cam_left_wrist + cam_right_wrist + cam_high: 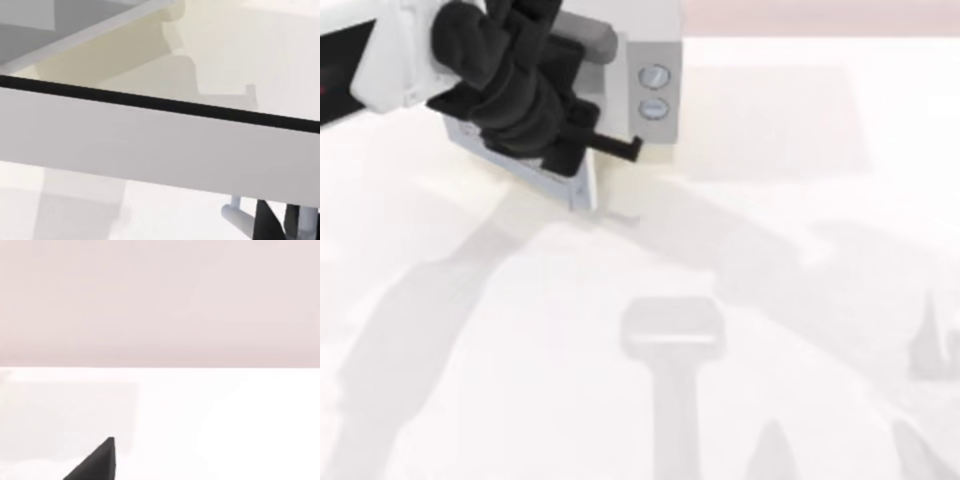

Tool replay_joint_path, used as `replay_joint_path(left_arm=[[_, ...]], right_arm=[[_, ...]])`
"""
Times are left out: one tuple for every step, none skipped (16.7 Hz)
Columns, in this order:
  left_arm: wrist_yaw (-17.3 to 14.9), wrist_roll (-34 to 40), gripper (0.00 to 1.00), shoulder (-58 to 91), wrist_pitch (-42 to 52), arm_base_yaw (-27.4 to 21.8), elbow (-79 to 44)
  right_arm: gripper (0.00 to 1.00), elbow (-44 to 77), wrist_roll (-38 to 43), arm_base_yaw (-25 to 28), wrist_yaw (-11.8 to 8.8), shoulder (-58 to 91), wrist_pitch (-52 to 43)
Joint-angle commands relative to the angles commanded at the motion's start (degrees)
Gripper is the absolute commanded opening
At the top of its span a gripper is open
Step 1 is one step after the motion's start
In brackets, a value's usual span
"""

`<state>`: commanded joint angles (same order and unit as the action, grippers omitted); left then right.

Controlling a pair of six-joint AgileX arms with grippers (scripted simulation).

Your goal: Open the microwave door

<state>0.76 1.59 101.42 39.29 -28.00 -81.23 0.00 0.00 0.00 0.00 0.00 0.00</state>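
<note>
Up top-left, left gripper (610, 148) over microwave door (545, 170), door ajar, jaws' state unclear

Light: bright, washed-out white surface (800, 300)
Shadows: soft grey arm shapes across near surface
Focus: all views slightly soft

My left arm (380, 60) reaches in from the top view's left edge, its white forearm ending in a bulky black wrist, and the left gripper (610, 148) sits at the far left of the table with its dark fingers (625, 147) pointing toward the right (one finger juts out past the wrist housing). The right gripper (95, 462) shows only as one dark fingertip in its own wrist view.
</note>
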Motion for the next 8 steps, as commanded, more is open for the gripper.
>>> replay_joint_path(left_arm=[[-0.54,-1.07,0.0,-0.43,0.05,0.41,0.81],[-1.12,-2.2,0.0,-0.85,0.15,0.91,1.69],[-1.73,-3.38,0.0,-1.33,0.15,1.28,2.44],[-2.3,-4.49,0.0,-1.89,0.02,1.57,2.96],[-2.77,-5.3,0.0,-2.45,-0.18,1.87,3.31],[-3.09,-5.81,0.0,-2.89,-0.36,2.08,3.52],[-3.15,-5.9,0.0,-2.97,-0.4,2.12,3.56],[-3.15,-5.9,0.0,-2.97,-0.4,2.12,3.56]], right_arm=[[1.0,0.0,0.0,0.0,0.0,0.0,0.0],[1.0,0.0,0.0,0.0,0.0,0.0,0.0],[1.0,0.0,0.0,0.0,0.0,0.0,0.0],[1.0,0.0,0.0,0.0,0.0,0.0,0.0],[1.0,0.0,0.0,0.0,0.0,0.0,0.0],[1.0,0.0,0.0,0.0,0.0,0.0,0.0],[1.0,0.0,0.0,0.0,0.0,0.0,0.0],[1.0,0.0,0.0,0.0,0.0,0.0,0.0]])
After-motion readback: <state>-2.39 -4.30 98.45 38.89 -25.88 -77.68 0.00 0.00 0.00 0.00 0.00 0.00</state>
